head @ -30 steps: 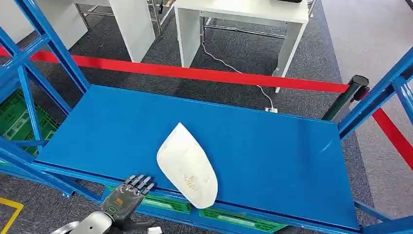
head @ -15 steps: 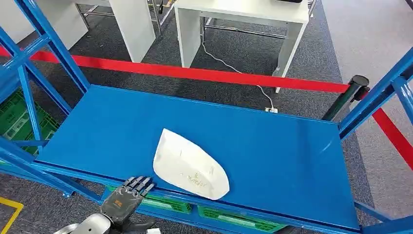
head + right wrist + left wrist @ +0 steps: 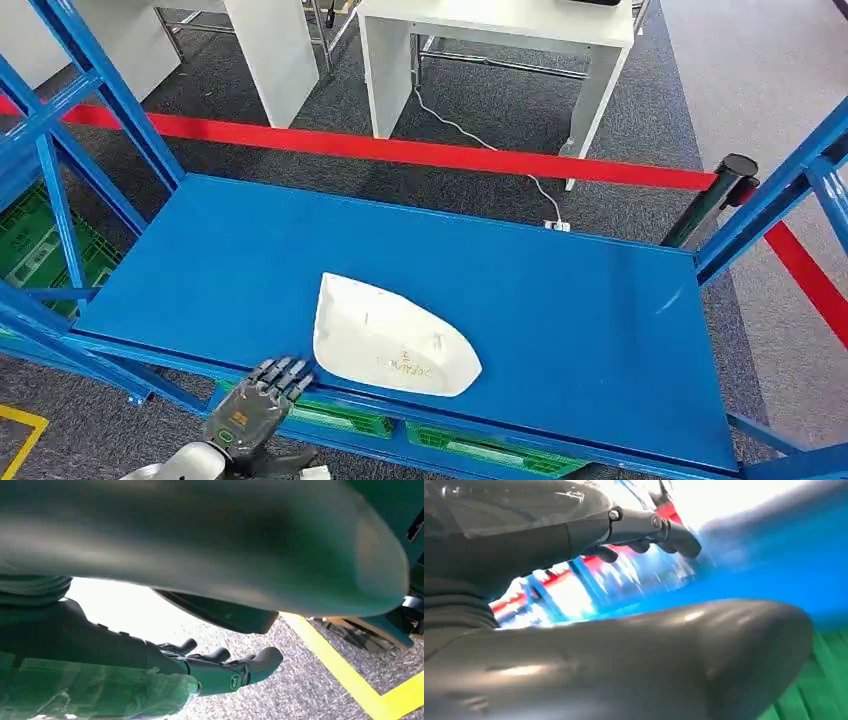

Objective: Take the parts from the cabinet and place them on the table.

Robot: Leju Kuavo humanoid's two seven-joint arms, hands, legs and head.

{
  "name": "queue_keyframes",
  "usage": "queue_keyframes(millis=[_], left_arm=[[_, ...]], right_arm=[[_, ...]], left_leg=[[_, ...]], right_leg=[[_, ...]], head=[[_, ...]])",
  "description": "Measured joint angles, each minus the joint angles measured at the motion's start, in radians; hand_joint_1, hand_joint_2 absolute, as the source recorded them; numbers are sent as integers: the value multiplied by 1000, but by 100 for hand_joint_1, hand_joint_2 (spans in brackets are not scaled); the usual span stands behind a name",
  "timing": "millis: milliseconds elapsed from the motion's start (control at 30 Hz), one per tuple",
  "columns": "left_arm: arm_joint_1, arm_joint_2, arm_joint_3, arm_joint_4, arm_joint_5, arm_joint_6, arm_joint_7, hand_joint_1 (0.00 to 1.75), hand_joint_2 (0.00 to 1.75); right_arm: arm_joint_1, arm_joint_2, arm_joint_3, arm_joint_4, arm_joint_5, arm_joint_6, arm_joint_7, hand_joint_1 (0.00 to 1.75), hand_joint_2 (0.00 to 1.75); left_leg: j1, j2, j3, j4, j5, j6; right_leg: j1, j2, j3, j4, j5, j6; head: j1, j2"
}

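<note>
A white curved shell part point(image 3: 390, 345) lies flat near the front edge of the blue cabinet shelf point(image 3: 560, 320), its pointed end toward the right. My left hand point(image 3: 255, 408) hovers just below the shelf's front edge, left of the part, fingers stretched and apart, holding nothing. In the left wrist view the thick thumb point(image 3: 634, 665) and darker fingers point(image 3: 659, 532) stand apart before the blurred blue shelf. In the right wrist view my right hand point(image 3: 220, 672) hangs over grey carpet with its fingers extended and nothing in it.
Blue frame posts rise at the left point(image 3: 90, 90) and right point(image 3: 780, 200). Green crates point(image 3: 50, 250) sit on the lower level. A red barrier tape point(image 3: 400, 152) runs behind the shelf, with white tables point(image 3: 500, 40) beyond. A yellow floor line point(image 3: 345, 680) lies under the right hand.
The white part has turned on the shelf and settled flat, its long end swinging from the front edge toward the right. My left hand has stayed in place.
</note>
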Motion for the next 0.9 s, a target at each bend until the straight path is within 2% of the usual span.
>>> queue_keyframes(millis=[33,100,200,333,433,600,700,900], left_arm=[[1,-2,4,2,-41,68,21,0,0],[1,-5,11,5,-95,142,58,0,0],[13,-10,28,6,-154,175,100,0,0],[22,-22,54,8,-146,204,118,0,0],[24,-33,76,-4,-161,212,132,0,0],[23,-43,108,-46,-205,179,148,0,0],[24,-50,119,-60,-207,165,123,0,0],[26,-65,125,-62,-191,179,90,0,0]], right_arm=[[0,0,0,0,-2,-3,0,0,0],[0,0,0,0,-7,-10,0,0,0],[1,1,0,0,-10,-17,2,0,0],[0,2,0,0,-19,-21,2,0,0],[1,2,0,0,-26,-26,2,0,0],[1,2,-1,0,-31,-26,2,0,0],[1,2,-1,0,-31,-24,2,0,0],[1,2,-1,0,-31,-24,2,0,0]], left_leg=[[0,0,0,0,0,0],[0,0,0,0,0,0],[0,0,0,0,0,0],[0,0,0,0,0,0],[0,0,0,0,0,0],[0,0,0,0,0,0],[0,0,0,0,0,0],[0,0,0,0,0,0]], right_leg=[[0,0,0,0,0,0],[0,0,0,0,0,0],[0,0,0,0,0,0],[0,0,0,0,0,0],[0,0,0,0,0,0],[0,0,0,0,0,0],[0,0,0,0,0,0],[0,0,0,0,0,0]], head=[[0,0],[0,0],[0,0],[0,0],[0,0],[0,0],[0,0],[0,0]])
